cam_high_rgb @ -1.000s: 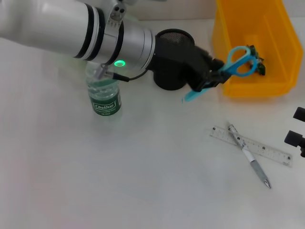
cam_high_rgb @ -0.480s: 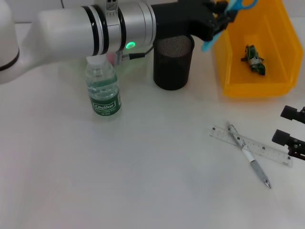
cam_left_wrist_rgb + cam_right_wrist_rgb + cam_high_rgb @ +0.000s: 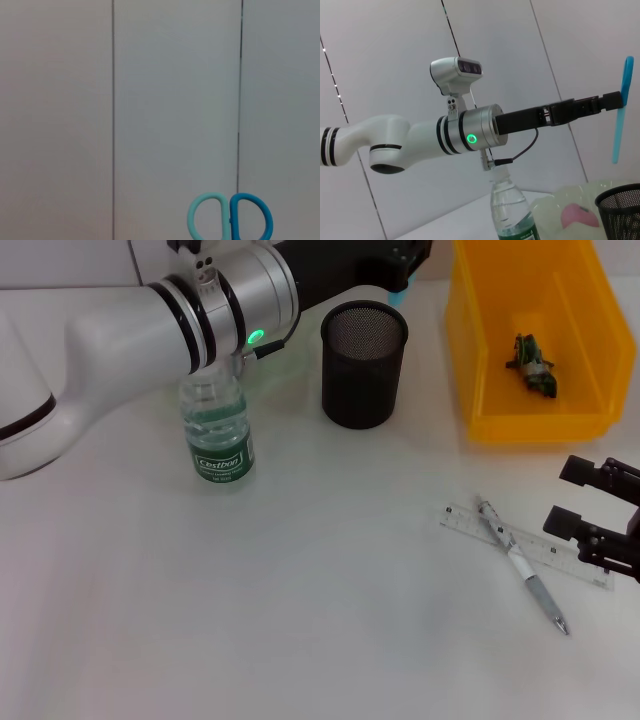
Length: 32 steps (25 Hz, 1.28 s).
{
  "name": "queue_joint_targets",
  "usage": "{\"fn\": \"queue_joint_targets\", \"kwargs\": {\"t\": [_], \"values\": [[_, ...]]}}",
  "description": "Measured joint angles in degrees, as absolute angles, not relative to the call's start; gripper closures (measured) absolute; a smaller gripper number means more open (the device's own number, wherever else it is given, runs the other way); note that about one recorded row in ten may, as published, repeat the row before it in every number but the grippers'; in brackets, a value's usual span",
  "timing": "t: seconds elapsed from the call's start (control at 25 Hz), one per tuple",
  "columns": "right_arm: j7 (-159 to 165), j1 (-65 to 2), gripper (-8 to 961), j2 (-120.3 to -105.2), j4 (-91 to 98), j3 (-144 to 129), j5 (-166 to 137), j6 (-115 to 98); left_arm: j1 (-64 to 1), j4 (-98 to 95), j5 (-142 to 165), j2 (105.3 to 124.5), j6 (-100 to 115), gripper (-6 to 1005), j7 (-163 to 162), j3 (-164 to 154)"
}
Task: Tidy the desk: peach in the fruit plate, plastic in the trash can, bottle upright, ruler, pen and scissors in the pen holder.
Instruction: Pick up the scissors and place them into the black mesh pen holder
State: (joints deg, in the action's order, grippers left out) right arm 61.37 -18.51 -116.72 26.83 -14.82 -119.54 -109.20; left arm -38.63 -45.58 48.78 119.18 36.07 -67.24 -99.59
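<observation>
Two arms: left arm reaches across the back of the desk; right arm waits at the desk's right edge
Change: the left gripper (image 3: 612, 101) has risen since a second ago, when it held the scissors low beside the yellow bin; half a second ago they were at the bin's upper corner; now they are lifted above the pen holder
Scissors (image 3: 621, 109): clamped in the left gripper, hanging vertical over the pen holder (image 3: 364, 362); two blue loops show in the left wrist view
Right gripper (image 3: 600, 512): fingers spread wide; it has moved in from the edge, now just beside the ruler
Ruler (image 3: 527, 544): flat on the desk, pen (image 3: 523, 567) lying across it
Bottle (image 3: 218, 434): upright, left of the holder; green label, writing reads "Cestbon"
Plastic (image 3: 533, 365): inside the yellow bin (image 3: 480, 350)
Peach (image 3: 577, 215): on the fruit plate (image 3: 555, 205) behind the holder
</observation>
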Motion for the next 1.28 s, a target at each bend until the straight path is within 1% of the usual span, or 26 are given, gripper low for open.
{"fn": "queue_joint_targets", "kwargs": {"t": [0.08,0.12,0.44,0.6,0.84,1.04,1.28], "values": [[61.4,-18.7,188,-116.73,26.7,-14.9,-119.6,-109.1,-38.6,-45.6,48.8,119.18,36.1,732,-67.2,-99.6],[61.4,-18.8,188,-116.75,26.6,-15.0,-119.6,-109.0,-38.7,-43.1,41.4,119.18,35.9,731,-61.3,-100.6],[61.2,-19.9,188,-116.91,25.9,-15.7,-119.7,-108.7,-38.6,-38.9,28.2,119.18,35.9,726,-51.2,-102.1],[60.9,-20.3,188,-117.28,25.8,-16.6,-119.7,-107.5,-39.0,-37.1,22.3,119.18,36.0,724,-46.6,-105.0],[60.7,-19.8,187,-117.35,25.8,-17.7,-119.7,-107.2,-38.8,-37.0,22.0,119.18,35.9,720,-46.1,-105.6],[59.8,-19.1,187,-117.96,25.8,-17.4,-119.4,-107.8,-38.3,-36.7,21.9,119.18,35.9,717,-45.3,-105.6],[59.8,-19.8,187,-118.26,25.8,-17.8,-119.3,-107.6,-38.4,-35.5,21.9,119.18,35.9,713,-45.3,-105.8]]}}
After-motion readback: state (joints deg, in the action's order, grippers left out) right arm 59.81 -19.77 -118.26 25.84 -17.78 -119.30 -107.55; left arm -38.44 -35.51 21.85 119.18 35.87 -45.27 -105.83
